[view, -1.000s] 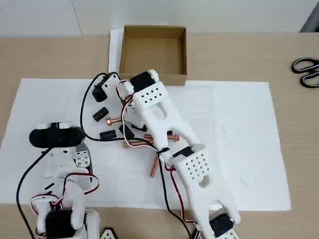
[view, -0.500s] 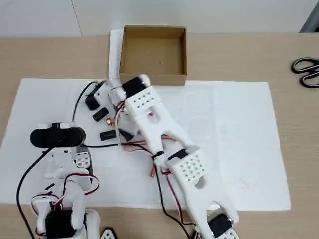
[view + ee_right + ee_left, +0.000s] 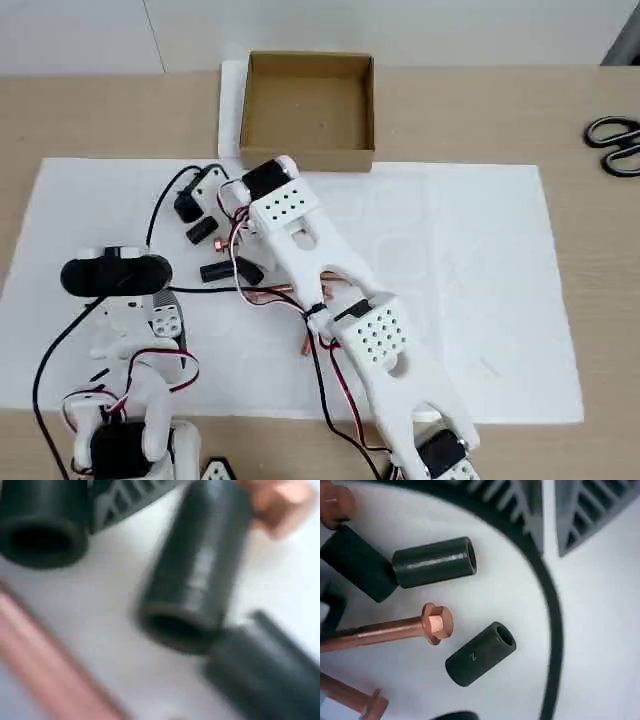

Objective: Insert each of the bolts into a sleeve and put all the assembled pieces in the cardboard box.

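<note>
**High view:** cardboard box [image 3: 310, 157] sat far centre-left on the bench [image 3: 480, 110], inside bare brown. White sheet [image 3: 480, 280] covered mid bench. Right arm [image 3: 330, 265] lay stretched diag. from near right to far left. The right pincer [image 3: 197, 200] was low over the sheet, just near of the box's left corner and beside a black sleeve [image 3: 203, 229]. Spread or pressed together: can't tell. A 2nd sleeve [image 3: 217, 271] lay a bit nearer. A copper bolt [image 3: 270, 293] lay on the sheet partly under the arm, and another bolt [image 3: 307, 343] nearer. Left arm [image 3: 125, 420] was folded at near left. The left pincer [image 3: 125, 320] sat by its black camera housing [image 3: 115, 275]; state can't tell. Scissors [image 3: 615, 140] were at far right.

**Left wrist view:** two sleeves lay end to end, touching [image 3: 434, 562] [image 3: 357, 562], with a third sleeve [image 3: 480, 653] apart from them. A flat bolt [image 3: 390, 630] had its flanged head just beside that third one. Black cable [image 3: 552, 630] curved past.

**Right wrist view:** v. close and blurred. One sleeve showed its open end [image 3: 42, 522]. A mid sleeve [image 3: 195, 580] touched another sleeve [image 3: 265, 675]. A copper bolt head [image 3: 280, 505] was at its far end and a bolt shaft [image 3: 55, 665] lay alongside.
</note>
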